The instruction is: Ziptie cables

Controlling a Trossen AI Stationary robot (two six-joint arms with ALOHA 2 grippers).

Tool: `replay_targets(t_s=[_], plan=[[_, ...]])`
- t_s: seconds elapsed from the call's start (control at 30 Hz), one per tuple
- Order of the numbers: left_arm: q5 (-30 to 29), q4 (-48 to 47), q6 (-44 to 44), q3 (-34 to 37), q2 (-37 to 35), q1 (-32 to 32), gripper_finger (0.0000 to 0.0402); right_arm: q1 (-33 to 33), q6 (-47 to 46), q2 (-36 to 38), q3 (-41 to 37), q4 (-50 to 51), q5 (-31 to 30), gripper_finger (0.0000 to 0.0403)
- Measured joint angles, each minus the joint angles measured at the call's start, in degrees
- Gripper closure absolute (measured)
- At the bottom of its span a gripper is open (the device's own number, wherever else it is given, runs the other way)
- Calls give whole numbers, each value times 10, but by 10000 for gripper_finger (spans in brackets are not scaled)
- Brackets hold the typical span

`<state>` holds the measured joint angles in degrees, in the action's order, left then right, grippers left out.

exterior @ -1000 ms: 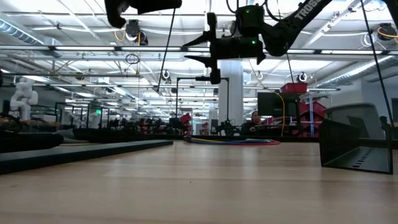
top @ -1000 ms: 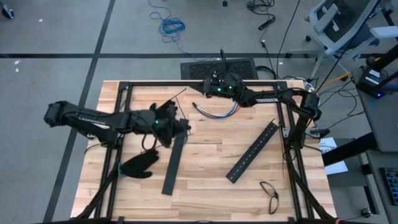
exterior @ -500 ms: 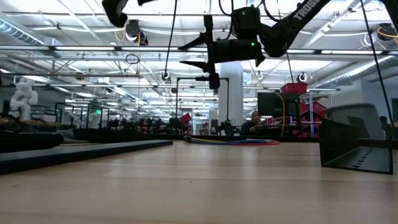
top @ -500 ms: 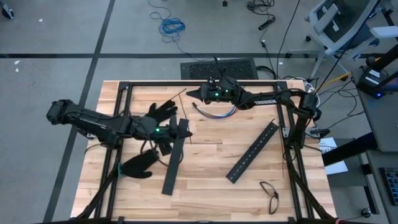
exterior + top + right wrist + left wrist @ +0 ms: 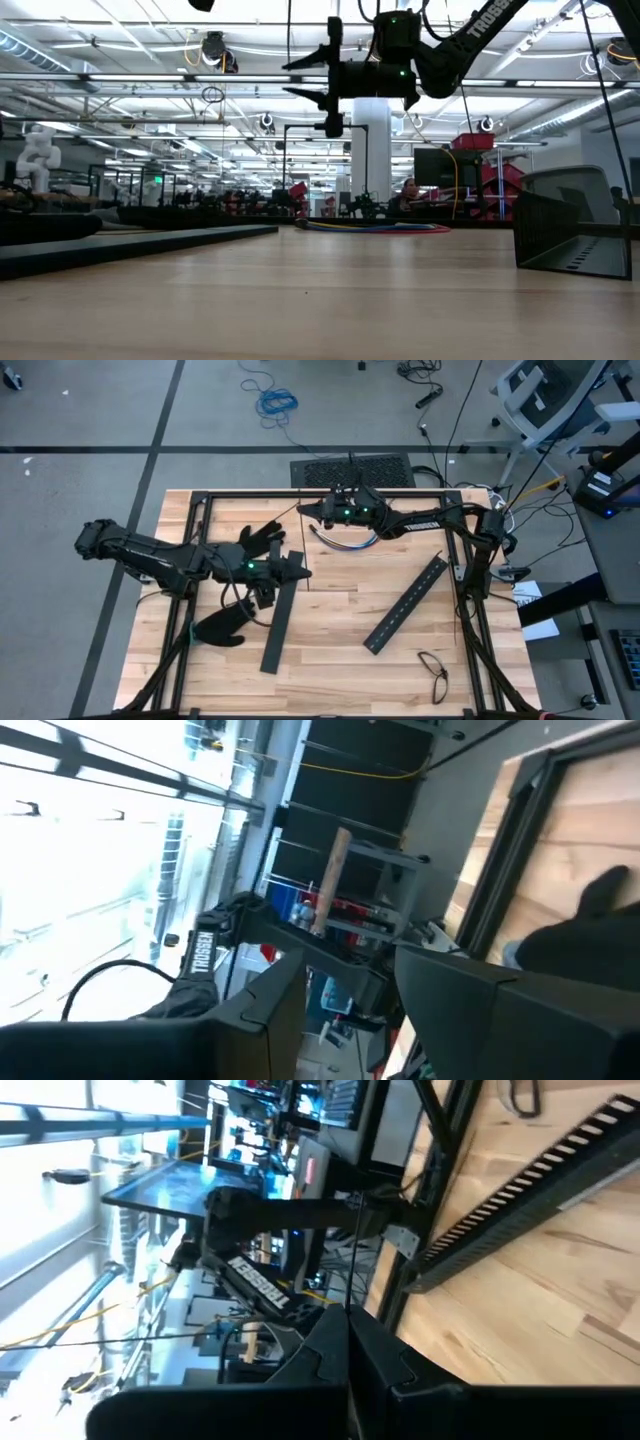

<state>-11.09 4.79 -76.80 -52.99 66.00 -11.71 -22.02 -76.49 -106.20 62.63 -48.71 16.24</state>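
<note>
The left claw (image 5: 295,567) is hovering over the light wooden plank counter (image 5: 330,630), clenched on a very thin, straight dark plastic ziptie (image 5: 351,1265) that is standing out between its fingers. The right claw (image 5: 312,78) is hanging high above the counter's far edge with its jaws parted and nothing between them. Just beside it, the loose curved bundle of red, blue and white cables (image 5: 345,540) is lying flat on the counter, well apart from the left claw. Two long flat black bars (image 5: 405,603) are lying nearer the front.
</note>
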Motion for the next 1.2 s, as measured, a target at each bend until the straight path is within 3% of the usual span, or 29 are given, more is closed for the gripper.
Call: replay_targets(t_s=[0.23, 0.37, 0.6, 1.2], plan=[[-29, -5, -1, 0, 0, 0, 401, -1, 9, -1, 0, 23, 3, 250], [-46, -8, 0, 0, 0, 0, 401, -18, 25, -1, 0, 61, -26, 250], [-36, -7, -1, 0, 0, 0, 401, -25, -9, 0, 0, 3, -23, 250], [-9, 18, -1, 0, 19, 5, 401, 7, -19, 0, 12, 2, -41, 250]])
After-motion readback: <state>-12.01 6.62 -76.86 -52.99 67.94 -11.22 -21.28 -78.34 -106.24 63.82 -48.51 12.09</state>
